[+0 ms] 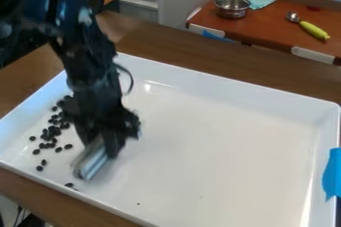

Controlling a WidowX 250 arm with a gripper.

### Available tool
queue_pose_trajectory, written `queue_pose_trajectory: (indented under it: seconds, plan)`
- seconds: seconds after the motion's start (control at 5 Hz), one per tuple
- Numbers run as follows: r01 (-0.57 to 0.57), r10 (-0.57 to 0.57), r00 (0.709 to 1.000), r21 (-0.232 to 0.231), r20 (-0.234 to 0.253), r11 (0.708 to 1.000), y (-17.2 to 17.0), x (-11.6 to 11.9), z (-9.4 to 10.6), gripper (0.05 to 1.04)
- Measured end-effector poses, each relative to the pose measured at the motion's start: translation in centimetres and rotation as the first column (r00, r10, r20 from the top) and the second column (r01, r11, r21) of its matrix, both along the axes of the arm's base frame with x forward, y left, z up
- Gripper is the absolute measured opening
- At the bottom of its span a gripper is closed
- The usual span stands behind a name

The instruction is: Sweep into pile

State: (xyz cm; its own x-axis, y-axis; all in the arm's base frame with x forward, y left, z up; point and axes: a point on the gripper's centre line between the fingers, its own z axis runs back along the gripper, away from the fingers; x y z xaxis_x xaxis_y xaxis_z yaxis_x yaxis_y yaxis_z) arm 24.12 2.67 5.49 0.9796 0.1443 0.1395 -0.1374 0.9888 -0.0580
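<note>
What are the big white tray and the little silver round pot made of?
The big white tray looks like smooth, glossy plastic, maybe enamel: light gleams along its walls. The little silver round pot seems to be polished metal, because it's grey with bright, mirror-like shine.

Apparently a robotics lab: a black robot arm [90, 66] over a white tray [233, 85] edged with blue tape [331, 173]; behind, a metal pot [232, 9] and green-handled utensil [311, 29] on a reddish-brown table [266, 28].

A brown wooden table [193, 54] carries a broad, shallow white tray [220, 141] with raised walls and rounded corners.
</note>
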Motion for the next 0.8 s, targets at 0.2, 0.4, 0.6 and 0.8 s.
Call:
queue_pose_trajectory:
  seconds: [0.2, 0.4, 0.6, 0.8]
  plan:
    - [0.03, -0.032, 0.998, 0.035, 0.046, 0.999, 0.1, 0.0, -0.3, 0.38]
    - [0.053, -0.055, 0.997, 0.036, 0.056, 0.998, 0.4, -0.8, -0.4, 0.38]
    - [0.045, -0.048, 0.998, 0.046, 0.051, 0.998, 1.8, -1.2, -0.3, 0.38]
    - [0.013, -0.017, 0.999, 0.076, 0.043, 0.997, 4.0, -1.0, -0.4, 0.38]
